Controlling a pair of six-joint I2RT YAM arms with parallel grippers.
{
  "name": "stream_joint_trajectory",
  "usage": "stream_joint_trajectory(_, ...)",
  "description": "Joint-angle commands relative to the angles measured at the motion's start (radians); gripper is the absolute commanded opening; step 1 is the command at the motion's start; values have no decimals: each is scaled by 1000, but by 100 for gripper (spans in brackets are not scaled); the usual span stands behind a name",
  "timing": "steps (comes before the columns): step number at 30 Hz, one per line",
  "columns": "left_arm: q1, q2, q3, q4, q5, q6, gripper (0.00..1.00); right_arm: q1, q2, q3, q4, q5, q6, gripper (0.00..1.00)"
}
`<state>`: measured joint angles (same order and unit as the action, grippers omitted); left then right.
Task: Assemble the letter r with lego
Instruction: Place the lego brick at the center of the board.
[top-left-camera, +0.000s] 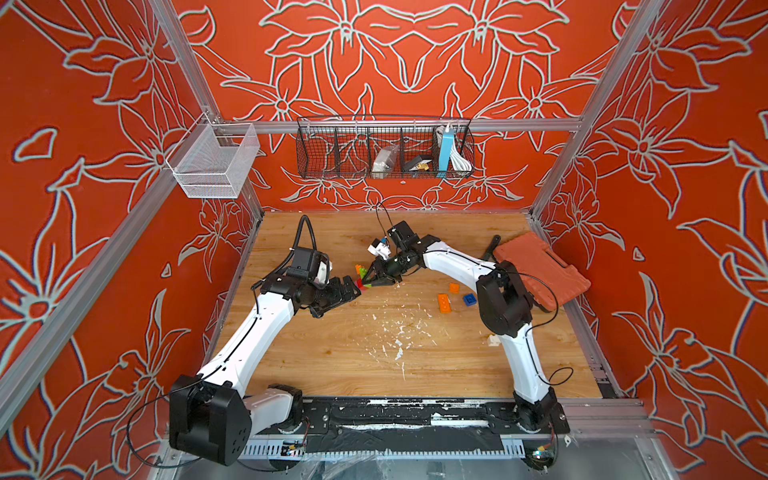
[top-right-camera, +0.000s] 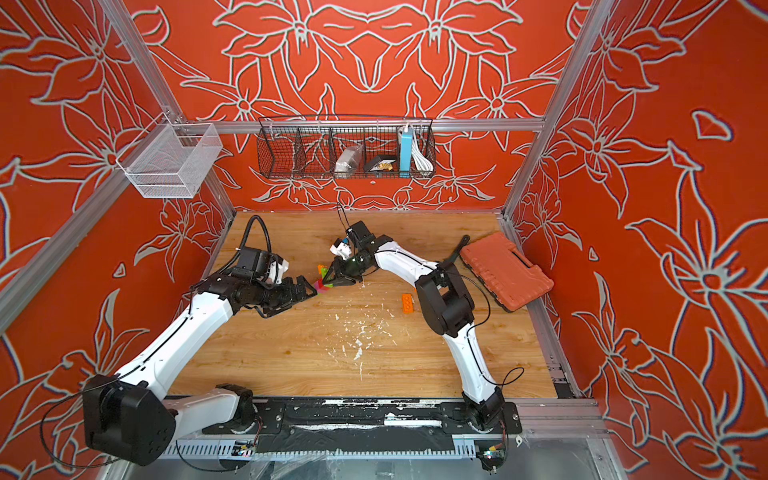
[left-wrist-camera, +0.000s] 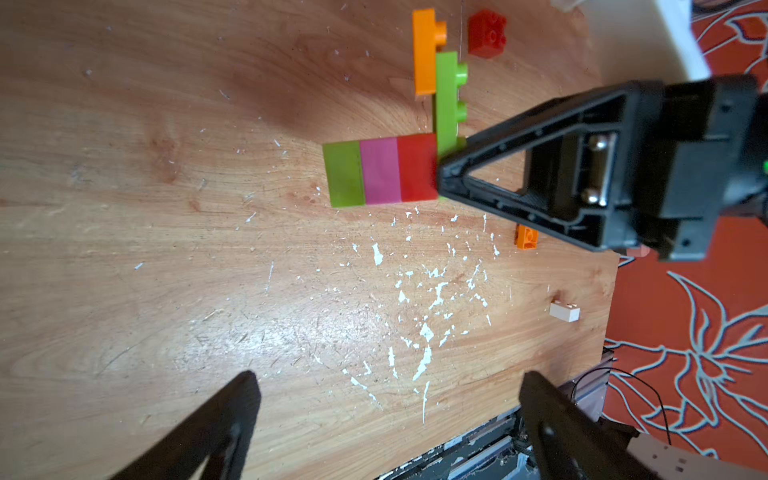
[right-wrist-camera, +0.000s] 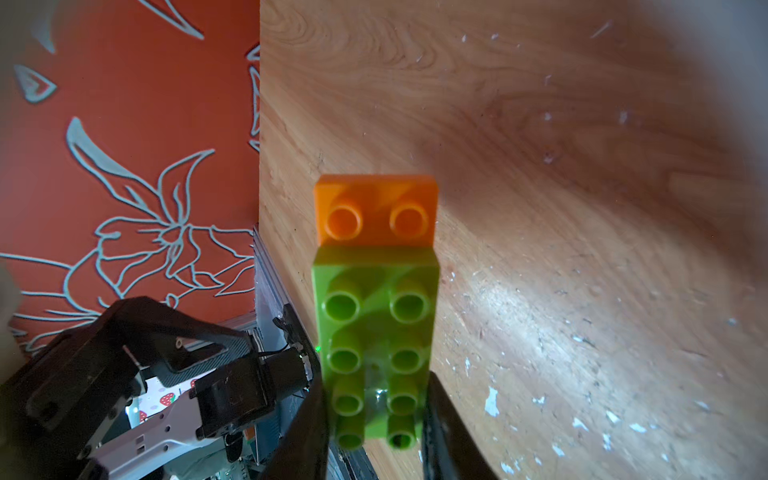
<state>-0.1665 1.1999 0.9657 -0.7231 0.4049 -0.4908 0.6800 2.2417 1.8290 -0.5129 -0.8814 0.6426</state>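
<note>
Lime-green long brick (right-wrist-camera: 376, 332) sits clamped in my right gripper (right-wrist-camera: 374, 419). An orange brick (right-wrist-camera: 376, 208) is stuck at its far end. A green-pink-red stack (left-wrist-camera: 380, 172) juts from its gripped end toward my left gripper (left-wrist-camera: 390, 399), which gapes wide, holding nothing, just short of the stack. A loose orange brick (top-left-camera: 444, 302) and a blue brick (top-left-camera: 469, 299) lie to the right of my right gripper. Far beyond both grippers, a wire basket (top-left-camera: 309, 143) holds a blue box (top-left-camera: 445, 151) and a white cable (top-left-camera: 460, 160).

We record the bench (left-wrist-camera: 145, 249) as wood-grain board, faintly glossy, scratched, with rough white flecks (left-wrist-camera: 426, 332). The lego bricks (left-wrist-camera: 380, 170) look like smooth, glossy plastic. The right end effector (left-wrist-camera: 442, 172) is matt black plastic carrying bright metal screws (left-wrist-camera: 598, 143). The case (top-left-camera: 540, 266) is ribbed matt plastic.
</note>
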Motion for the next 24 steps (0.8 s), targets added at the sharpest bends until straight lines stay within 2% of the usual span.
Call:
stream_joint_trajectory(1, -8, -3, -19, -15, 3, 14, 98, -3, 25, 22, 36, -47, 24, 13)
stream_joint_trajectory(9, -9, -19, -71, 1, 11, -5, 98, -7, 41, -68, 92, -25, 50, 23)
stream_joint_trajectory(15, -8, -28, -89, 4, 11, -8, 98, -11, 36, -101, 103, -14, 45, 41)
stream_joint_trajectory(24, -9, -43, -114, 14, 11, -16, 98, -20, 4, -158, 72, 37, 6, 59)
